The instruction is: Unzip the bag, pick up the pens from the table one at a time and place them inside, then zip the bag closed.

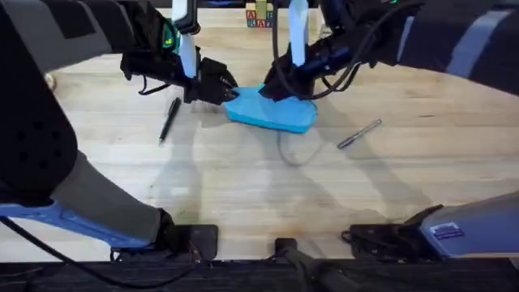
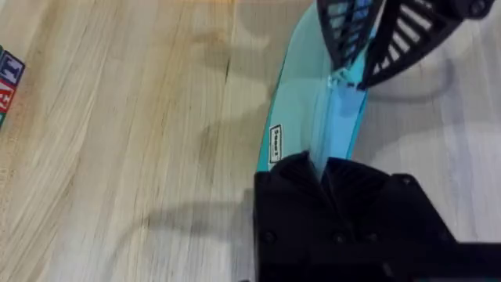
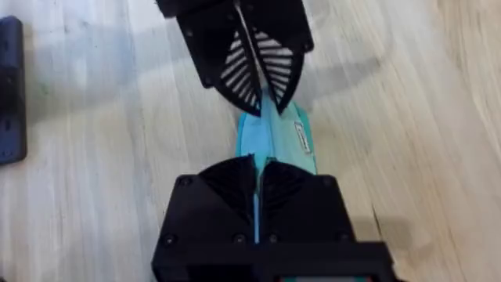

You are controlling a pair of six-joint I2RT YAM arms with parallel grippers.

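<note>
The light blue bag (image 1: 276, 113) lies mid-table, slightly lifted at its left end. My left gripper (image 1: 228, 91) is shut on that left end; its own view shows its fingertips (image 2: 322, 166) pinched on the bag (image 2: 301, 117). My right gripper (image 1: 270, 91) is shut on the bag's top along the zipper line, in its own view (image 3: 256, 176) clamped on the fabric (image 3: 270, 137). I cannot tell whether the pull tab is between its fingers. One black pen (image 1: 169, 120) lies left of the bag, and a silver-grey pen (image 1: 359, 134) lies to its right.
Coloured letter blocks (image 1: 259, 16) stand at the table's far edge, also at the side of the left wrist view (image 2: 8, 78). The wooden table (image 1: 259, 186) stretches bare toward the arm bases.
</note>
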